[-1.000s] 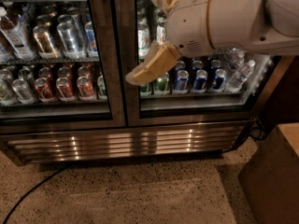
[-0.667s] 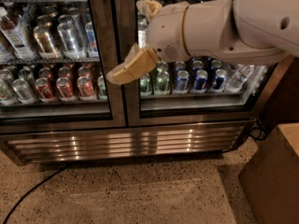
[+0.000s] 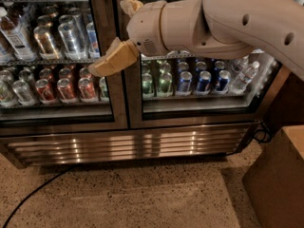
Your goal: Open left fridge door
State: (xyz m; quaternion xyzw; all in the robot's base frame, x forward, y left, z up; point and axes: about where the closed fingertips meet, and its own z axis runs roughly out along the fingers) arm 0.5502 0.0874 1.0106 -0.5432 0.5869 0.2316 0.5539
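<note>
The fridge (image 3: 128, 144) fills the upper view, with a louvred steel grille along its base. The left fridge door (image 3: 52, 56) is shut; red and silver cans show through its glass. My gripper (image 3: 107, 38) is in front of the central frame where the two doors meet, level with the upper shelves. It looks open and empty. One tan finger (image 3: 111, 58) points down-left over the left door's right edge, and the other (image 3: 129, 6) sits higher up. My pale arm reaches in from the upper right and hides part of the right door.
The twin right door (image 3: 199, 80) shows green and blue cans and is shut. A black cable (image 3: 33, 194) lies on the speckled floor at lower left. A brown box (image 3: 280, 184) stands at lower right. A dark wall edge flanks the fridge's right side.
My arm has swung left, taking the gripper from in front of the right door's cans to the centre frame and the left door's right edge. Both doors stay shut.
</note>
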